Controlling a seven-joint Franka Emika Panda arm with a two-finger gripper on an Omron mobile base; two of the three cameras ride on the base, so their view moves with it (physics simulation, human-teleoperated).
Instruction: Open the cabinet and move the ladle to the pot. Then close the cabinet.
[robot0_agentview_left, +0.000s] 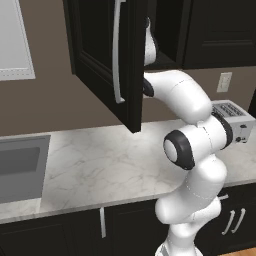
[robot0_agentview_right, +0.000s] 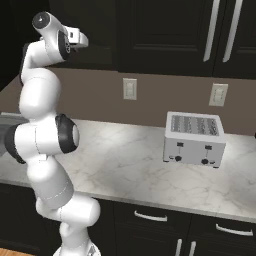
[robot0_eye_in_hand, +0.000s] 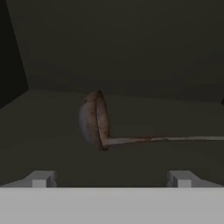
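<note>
simulated kitchen. white robot arm reaches up into a black upper cabinet w/ its door swung wide open toward the camera, long silver bar handle on the door's face. the arm's hand is inside the cabinet opening. below is a pale marble counter w/ a silver toaster at the far right and a grey sink at the left.

hand view looks along the gripper into the dim cabinet interior. the two fingertips stand far apart, released, nothing between them. the ladle lies on the cabinet shelf ahead of the fingers, not touching them, roughly centred between them.

orientation: in the hand view the ladle's long axis runs left-right across the frame. round brownish bowl sits at the left end, tipped on its side so its rim stands upright w/ the open side facing right. thin handle runs straight out to the right, past the frame edge. so the long axis lies along the line between the fingertips, not across it.

step in hand, as a judgement: reaching in to grasp the ladle. to do it well, prob. roll the hand so the fingers close across the thin handle, not along it, and aim near where handle meets bowl for balance. keep the jaws wide till they straddle the handle, go in slowly, mind the shelf floor and left side wall. the pot isn't placed from these views, so the carry path can't be judged yet.
</note>
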